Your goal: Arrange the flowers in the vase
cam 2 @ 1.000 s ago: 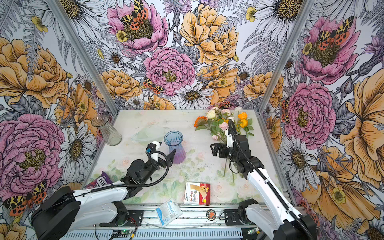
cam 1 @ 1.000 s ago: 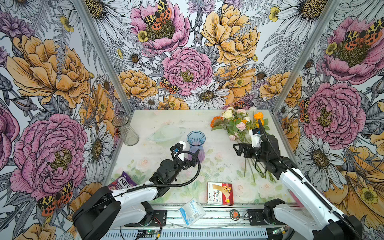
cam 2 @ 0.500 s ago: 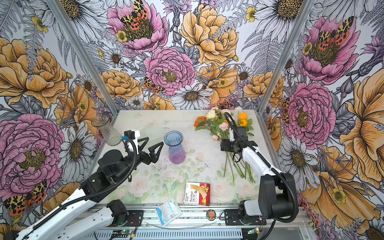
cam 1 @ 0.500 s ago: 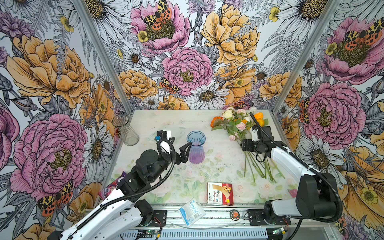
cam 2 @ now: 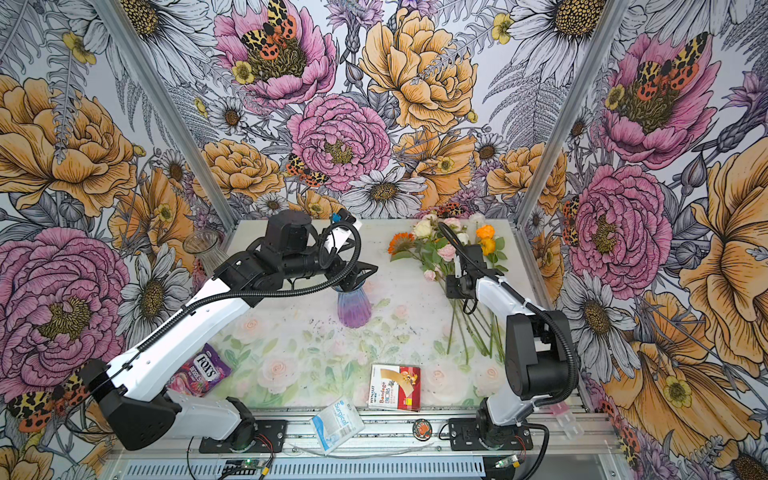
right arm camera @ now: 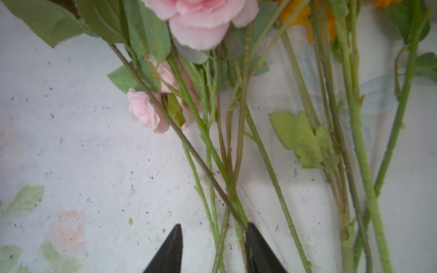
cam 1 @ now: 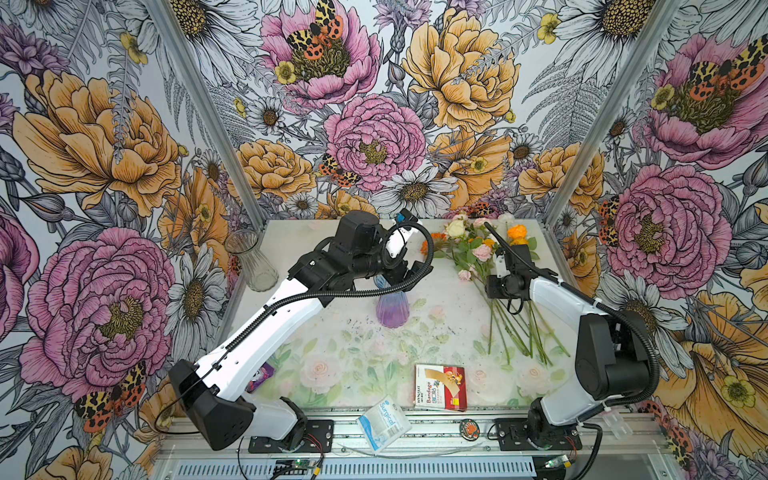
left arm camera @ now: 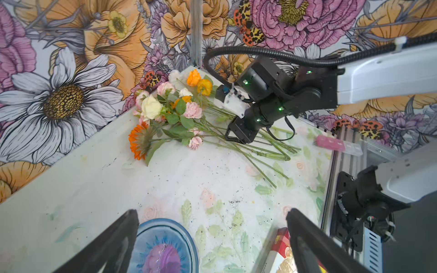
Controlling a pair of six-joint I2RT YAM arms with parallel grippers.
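The right gripper [right arm camera: 214,248] is seen low over the table [cam 1: 436,316], its jaws part-way apart with several green stems standing between them; one fingertip is touched by a stem, and nothing is clamped. The flowers [cam 1: 482,253] are laid in a bunch at the table's back right, heads toward the far wall. The left gripper [left arm camera: 211,212] is held wide apart over the upright blue-purple vase [left arm camera: 163,248] at mid-table.

A purple bag [cam 2: 203,372] reads "FOX'S", a red box [cam 2: 395,386] "Bandage", a blue packet [cam 2: 337,424] "Surgical".
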